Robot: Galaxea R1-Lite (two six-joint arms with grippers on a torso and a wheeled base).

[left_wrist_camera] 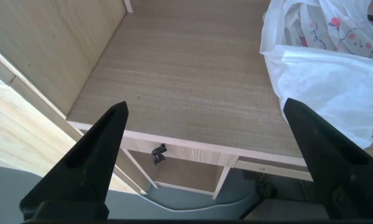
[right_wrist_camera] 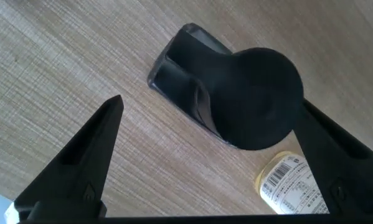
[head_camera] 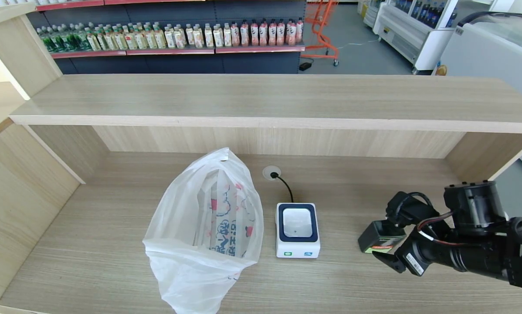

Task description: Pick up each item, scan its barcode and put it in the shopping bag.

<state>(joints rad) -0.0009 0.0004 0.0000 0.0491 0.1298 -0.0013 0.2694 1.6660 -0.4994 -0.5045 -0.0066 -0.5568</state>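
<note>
Head view: the shopping bag point(head_camera: 204, 226) stands on the counter point(head_camera: 113, 261), just left of the scanner point(head_camera: 297, 230). The right tool point(right_wrist_camera: 211, 106) is spread wide around a dark item point(right_wrist_camera: 236, 93), possibly a bottle, lying right of the scanner. The left tool point(left_wrist_camera: 206, 107) gapes empty.

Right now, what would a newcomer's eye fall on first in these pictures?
First, the translucent white plastic shopping bag, left of centre on the pale wooden counter, with a pink-and-blue print on it. To its right sits the white box-shaped scanner with a dark blue frame. Farther right, the open right end effector hangs above a small black item.
</note>
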